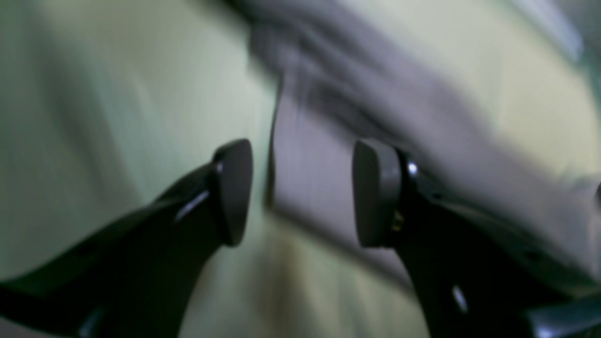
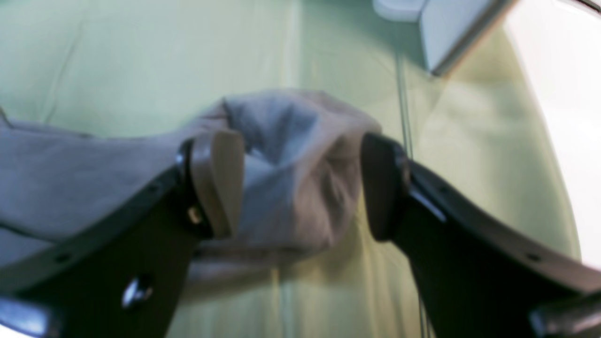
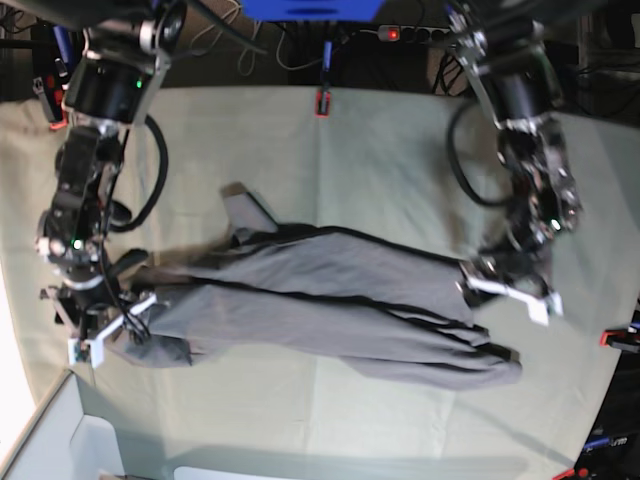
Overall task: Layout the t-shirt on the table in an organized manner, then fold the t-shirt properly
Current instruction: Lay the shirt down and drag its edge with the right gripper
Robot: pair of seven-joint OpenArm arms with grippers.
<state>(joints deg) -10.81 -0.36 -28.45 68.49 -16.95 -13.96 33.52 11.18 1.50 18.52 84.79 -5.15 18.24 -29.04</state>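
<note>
While both tools stand spread, the t-shirt (image 3: 330, 300) lies stretched in loose folds across the table (image 3: 400, 150).
Left tool (image 1: 303, 192) hangs over one end, pads apart, nothing pinched; right tool (image 2: 303, 185) straddles a bunched corner of cloth, both pads above it, not touching.
</note>
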